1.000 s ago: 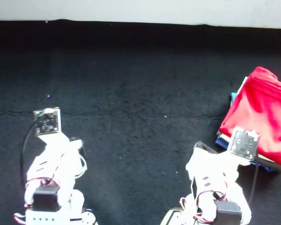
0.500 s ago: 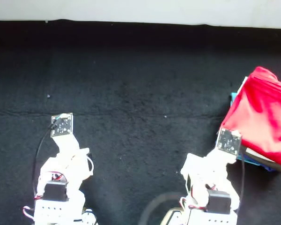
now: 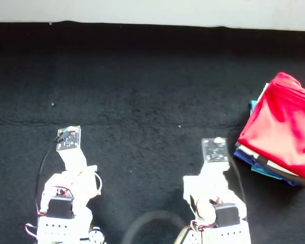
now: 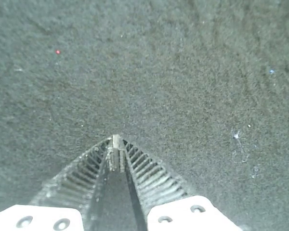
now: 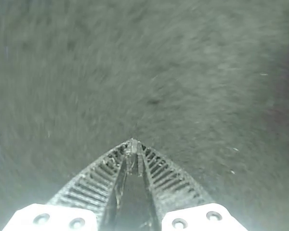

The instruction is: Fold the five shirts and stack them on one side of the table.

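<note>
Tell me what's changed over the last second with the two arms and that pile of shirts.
The right gripper pulled back off the edge of the shirt stack toward the middle of the table and now hangs over bare black cloth, shut on nothing. The left gripper shifted a little toward the middle too, also shut. The stack, red shirt on top, did not move.

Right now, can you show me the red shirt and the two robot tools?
red shirt (image 3: 284, 129): high view, middle of its top face, on the stack.
left tool (image 4: 116, 153): left wrist view, where its closed tips meet.
right tool (image 5: 132, 155): right wrist view, where its closed tips meet.
</note>
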Robot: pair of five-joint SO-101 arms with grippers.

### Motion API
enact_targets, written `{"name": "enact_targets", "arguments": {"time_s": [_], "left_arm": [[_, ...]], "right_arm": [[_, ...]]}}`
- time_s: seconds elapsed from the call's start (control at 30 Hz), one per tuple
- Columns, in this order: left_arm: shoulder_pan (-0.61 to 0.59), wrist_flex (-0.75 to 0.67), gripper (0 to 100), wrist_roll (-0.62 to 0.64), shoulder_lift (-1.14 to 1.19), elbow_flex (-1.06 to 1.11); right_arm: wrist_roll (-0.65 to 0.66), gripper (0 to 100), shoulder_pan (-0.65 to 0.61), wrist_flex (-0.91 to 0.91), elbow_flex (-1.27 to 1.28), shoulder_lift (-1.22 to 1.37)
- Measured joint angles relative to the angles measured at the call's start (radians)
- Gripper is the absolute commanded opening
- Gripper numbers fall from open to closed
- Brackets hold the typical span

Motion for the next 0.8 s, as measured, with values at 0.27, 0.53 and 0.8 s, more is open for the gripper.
{"name": "enact_targets", "arguments": {"time_s": [0.27, 0.53, 0.8], "left_arm": [[0.0, 0.017, 1, 0.0, 0.0, 0.0], [0.0, 0.123, 1, 0.0, 0.0, 0.0], [0.0, 0.132, 1, 0.0, 0.0, 0.0]], "right_arm": [[-0.052, 0.6, -0.014, -0.041, 0.005, 0.0], [-0.143, 0.6, -0.014, -0.048, 0.006, 0.0], [-0.144, 0.6, -0.014, -0.048, 0.006, 0.0]]}}
